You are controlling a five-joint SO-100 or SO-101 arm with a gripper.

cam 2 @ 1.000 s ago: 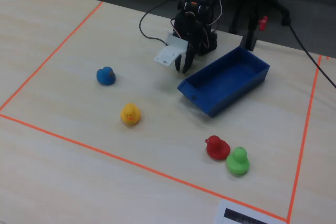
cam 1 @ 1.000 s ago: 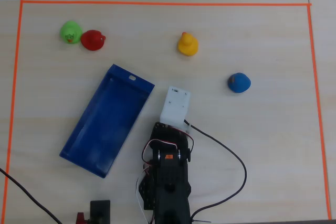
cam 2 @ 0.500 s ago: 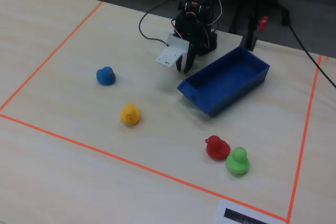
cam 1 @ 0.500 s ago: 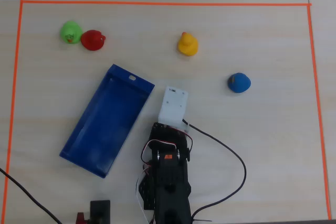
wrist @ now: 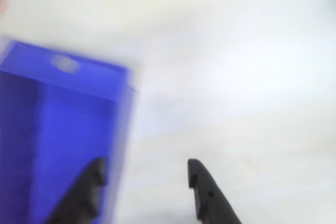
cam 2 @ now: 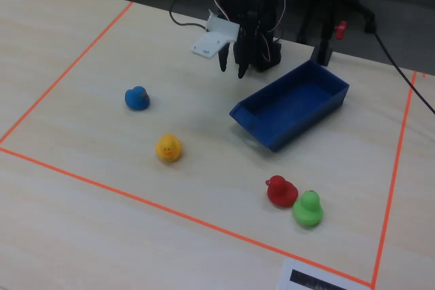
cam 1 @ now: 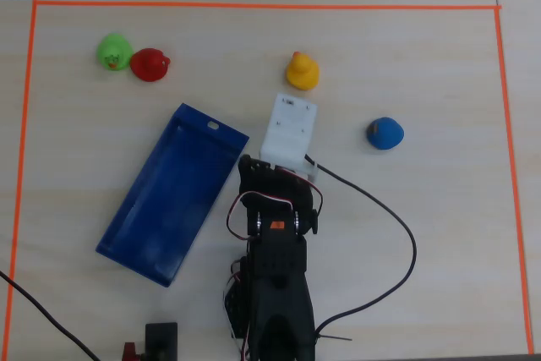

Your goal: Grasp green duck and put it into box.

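Observation:
The green duck [cam 1: 112, 51] sits at the far left of the overhead view, touching or nearly touching a red duck [cam 1: 150, 64]; it also shows in the fixed view [cam 2: 308, 208] at the front right. The blue box [cam 1: 169, 192] lies empty and slanted left of the arm; it also shows in the fixed view [cam 2: 299, 134] and the wrist view [wrist: 58, 129]. My gripper [wrist: 145, 170] is open and empty, hovering by the box's slotted end, far from the green duck. In the fixed view the gripper [cam 2: 231, 66] points down. The wrist view is blurred.
A yellow duck [cam 1: 302, 71] and a blue duck [cam 1: 385, 133] sit on the table beyond and right of the arm. A white mount [cam 1: 290, 131] rides on the wrist. Orange tape [cam 1: 254, 6] frames the work area. A black cable [cam 1: 397, 234] loops right of the arm.

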